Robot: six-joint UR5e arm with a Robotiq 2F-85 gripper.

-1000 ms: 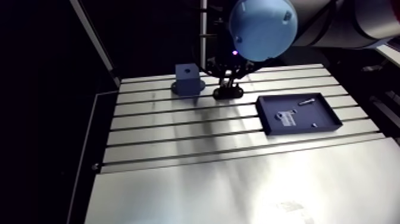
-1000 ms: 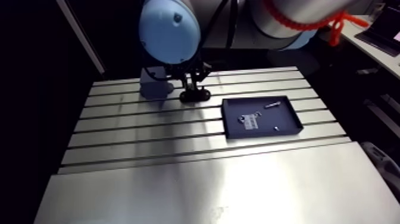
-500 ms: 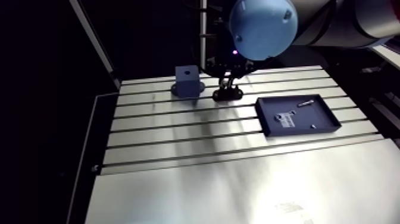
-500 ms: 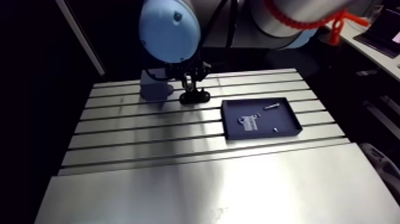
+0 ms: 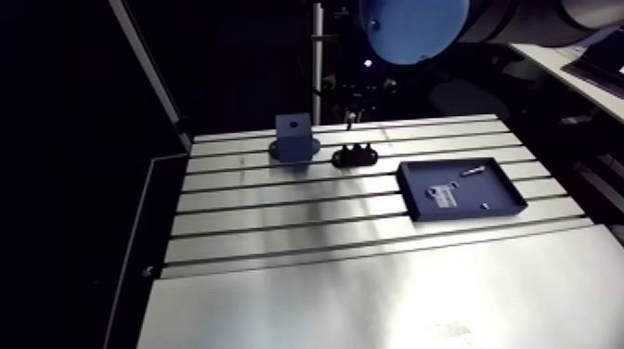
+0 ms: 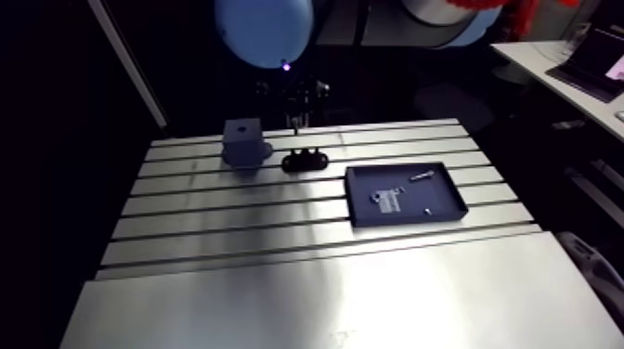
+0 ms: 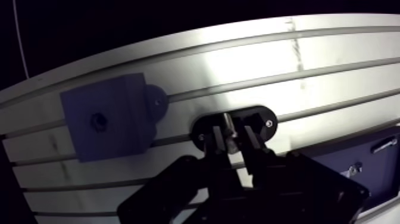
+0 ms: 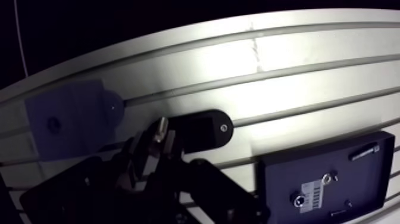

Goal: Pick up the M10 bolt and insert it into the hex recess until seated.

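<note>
Up off the black holder point(image 5: 355, 155) has come the pincer point(image 5: 350, 111) in the arm view, and in the wrist view it looks clenched on the shiny bolt point(image 7: 228, 126), so next it should slide slowly over the hole point(image 7: 98, 122) in the blue block point(image 7: 122, 98), keeping straight.

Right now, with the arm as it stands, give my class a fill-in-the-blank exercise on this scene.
1. The gripper is shut on a small metal ___.
2. The blue block has a six-sided ___ in its top face.
3. The black holder lies on the table between the blue block and the dark ___.
Missing words: bolt; hole; tray.
</note>
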